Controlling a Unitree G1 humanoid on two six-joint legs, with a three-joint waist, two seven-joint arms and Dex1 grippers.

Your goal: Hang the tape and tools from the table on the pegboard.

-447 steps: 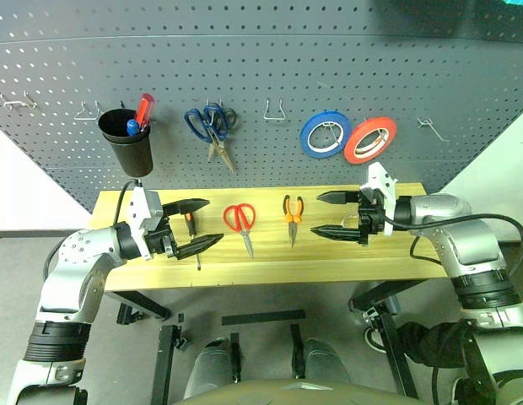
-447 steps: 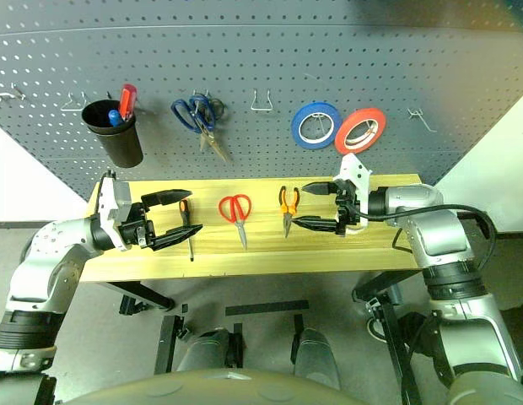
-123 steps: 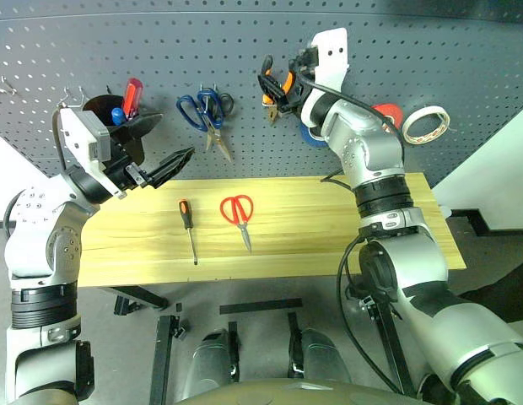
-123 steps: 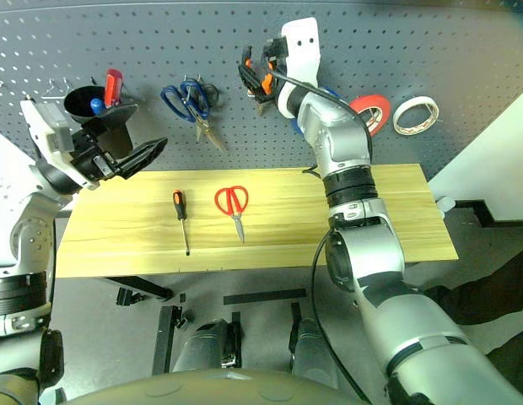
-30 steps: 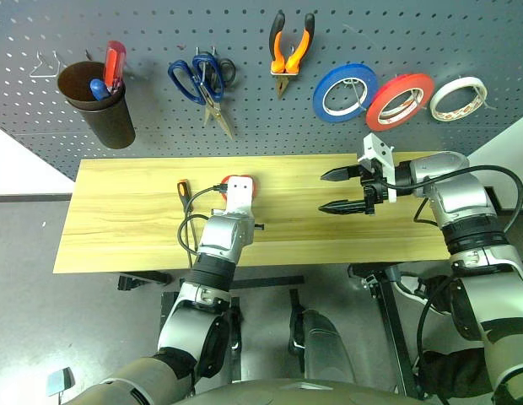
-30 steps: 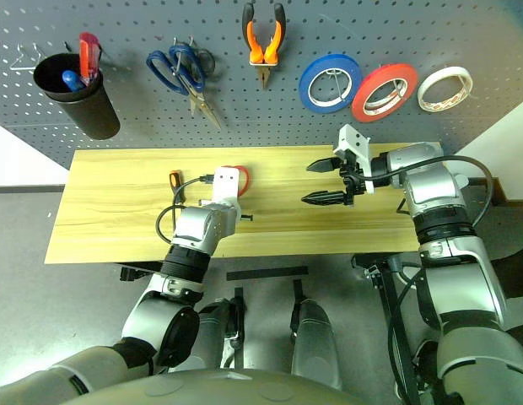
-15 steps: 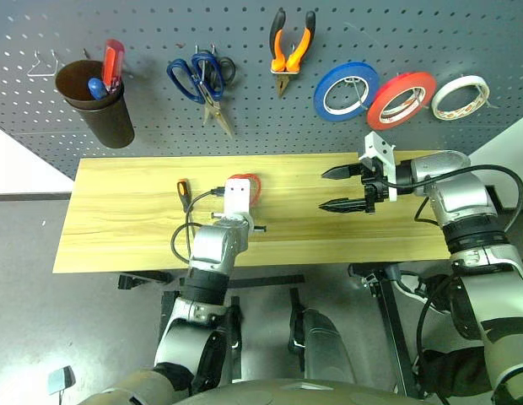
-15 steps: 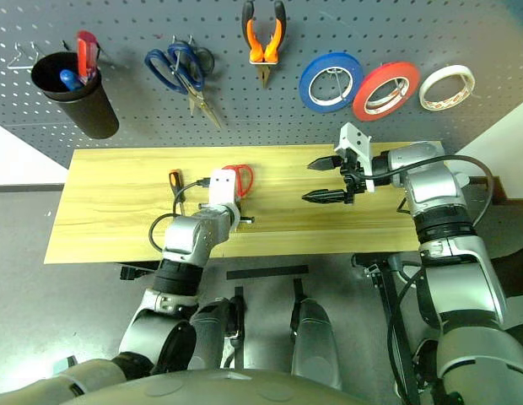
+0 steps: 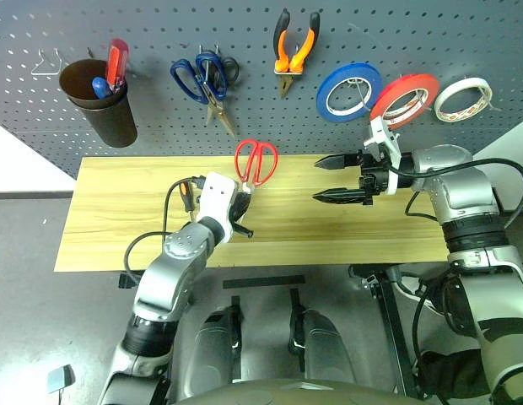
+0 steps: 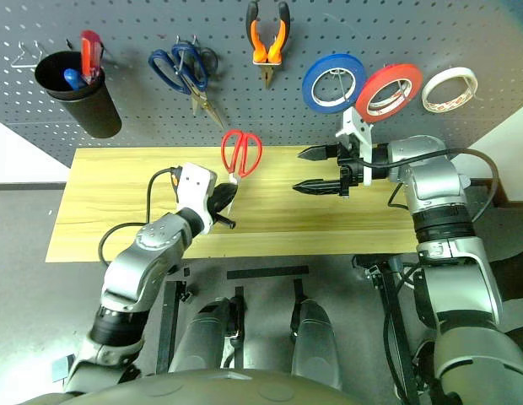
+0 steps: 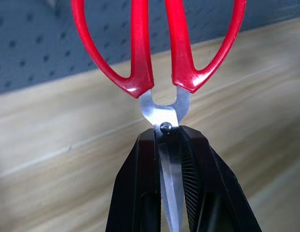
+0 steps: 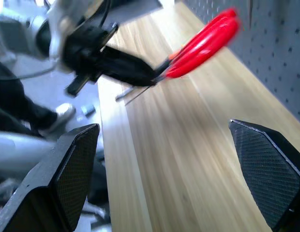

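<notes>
bare pegboard [image 9: 253,118] strip between blue scissors [image 9: 202,80], pliers [image 9: 293,46]

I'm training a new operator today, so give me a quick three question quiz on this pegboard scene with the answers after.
1. True or false: the left gripper is shut on the blades of the red-handled scissors.
2. Which tool hangs on the pegboard between the blue-handled scissors and the blue roll?
3. The right gripper is: A) open and empty, B) holding the tape.

Key: 1 true. 2 the pliers. 3 A.
</notes>
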